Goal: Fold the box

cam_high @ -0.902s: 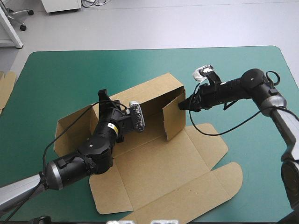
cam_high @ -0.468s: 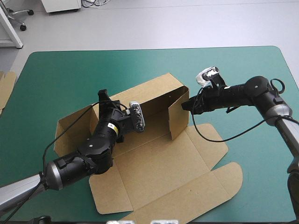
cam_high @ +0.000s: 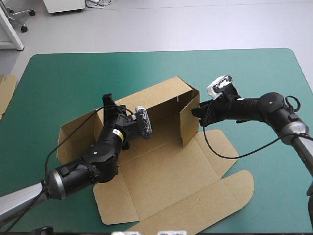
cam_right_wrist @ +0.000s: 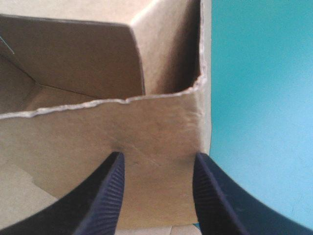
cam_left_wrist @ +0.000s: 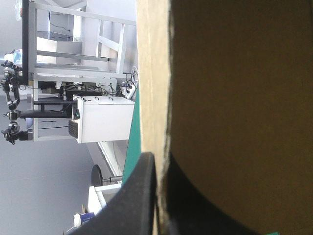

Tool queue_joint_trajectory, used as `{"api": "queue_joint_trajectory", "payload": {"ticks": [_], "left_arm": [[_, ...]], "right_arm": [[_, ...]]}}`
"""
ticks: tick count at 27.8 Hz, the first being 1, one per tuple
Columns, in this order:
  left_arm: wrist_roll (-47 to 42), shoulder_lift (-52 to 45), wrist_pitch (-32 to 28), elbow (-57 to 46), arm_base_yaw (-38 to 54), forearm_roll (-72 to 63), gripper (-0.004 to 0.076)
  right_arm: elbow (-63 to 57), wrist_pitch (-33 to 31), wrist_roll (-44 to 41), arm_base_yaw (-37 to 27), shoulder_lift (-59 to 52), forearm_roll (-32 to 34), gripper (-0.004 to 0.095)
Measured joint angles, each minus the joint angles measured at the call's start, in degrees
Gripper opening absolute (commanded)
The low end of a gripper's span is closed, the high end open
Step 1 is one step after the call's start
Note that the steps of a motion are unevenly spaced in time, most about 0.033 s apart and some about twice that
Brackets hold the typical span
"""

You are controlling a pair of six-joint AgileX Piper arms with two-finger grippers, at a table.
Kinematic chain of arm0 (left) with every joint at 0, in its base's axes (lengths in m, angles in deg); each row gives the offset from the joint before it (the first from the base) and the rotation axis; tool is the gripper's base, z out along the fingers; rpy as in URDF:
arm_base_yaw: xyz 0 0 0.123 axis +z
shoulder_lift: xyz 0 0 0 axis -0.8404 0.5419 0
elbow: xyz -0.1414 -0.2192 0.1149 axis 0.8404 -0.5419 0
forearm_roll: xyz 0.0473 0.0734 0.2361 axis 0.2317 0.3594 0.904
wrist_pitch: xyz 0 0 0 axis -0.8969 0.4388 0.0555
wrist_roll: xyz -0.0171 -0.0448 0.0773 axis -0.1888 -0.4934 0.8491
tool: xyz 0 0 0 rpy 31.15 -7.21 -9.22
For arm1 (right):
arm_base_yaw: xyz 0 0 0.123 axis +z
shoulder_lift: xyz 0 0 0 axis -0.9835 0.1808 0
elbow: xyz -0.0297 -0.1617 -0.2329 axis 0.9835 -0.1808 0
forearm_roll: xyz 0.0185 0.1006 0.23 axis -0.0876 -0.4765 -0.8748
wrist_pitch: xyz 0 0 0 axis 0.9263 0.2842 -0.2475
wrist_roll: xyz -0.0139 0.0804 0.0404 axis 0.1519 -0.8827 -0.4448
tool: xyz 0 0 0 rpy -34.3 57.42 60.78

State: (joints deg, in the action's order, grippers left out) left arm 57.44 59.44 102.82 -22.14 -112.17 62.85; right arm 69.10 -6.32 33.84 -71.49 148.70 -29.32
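Box (cam_high: pixel 166 171) half-raised on the worktop (cam_high: pixel 73 78).
Left fingers (cam_left_wrist: pixel 139 196) pinch its rear wall (cam_high: pixel 161 100); right fingers (cam_right_wrist: pixel 110 188), spread and empty, sit against the upright end flap (cam_high: pixel 190 122).

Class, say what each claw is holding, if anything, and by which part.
Left claw: the box, by the edge of its raised long wall. Right claw: open, holding nothing.

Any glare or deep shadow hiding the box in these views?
High view: even light, no glare, only soft shade where the box has its walls raised. Left wrist view: its near face lies in deep shade. Right wrist view: outer flap evenly lit, interior slightly shaded.
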Motion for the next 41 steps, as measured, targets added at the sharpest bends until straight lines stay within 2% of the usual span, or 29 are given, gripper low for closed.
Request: {"api": "queue_joint_trajectory", "payload": {"ticks": [12, 25, 32, 41], "left_arm": [[-0.4, 0.0, 0.2, 0.0, 0.0, 0.0, -0.0014], [-0.6, 0.0, 0.2, 0.0, 0.0, -0.1, -0.0014], [-0.6, 0.0, 0.1, 0.0, 0.0, -0.2, -0.0014], [-0.4, 0.0, 0.1, 0.0, 0.0, -0.2, -0.0014]], "right_arm": [[-0.2, 6.4, 3.2, 6.2, -0.1, 0.5, 0.0439], [-0.3, 11.3, 3.7, 6.6, -0.1, 1.5, 0.0464], [-0.3, 11.8, 10.5, 6.6, -0.1, -5.7, 0.0466], [-0.3, 13.3, 13.6, 8.3, 3.1, -9.5, 0.0466]]}}
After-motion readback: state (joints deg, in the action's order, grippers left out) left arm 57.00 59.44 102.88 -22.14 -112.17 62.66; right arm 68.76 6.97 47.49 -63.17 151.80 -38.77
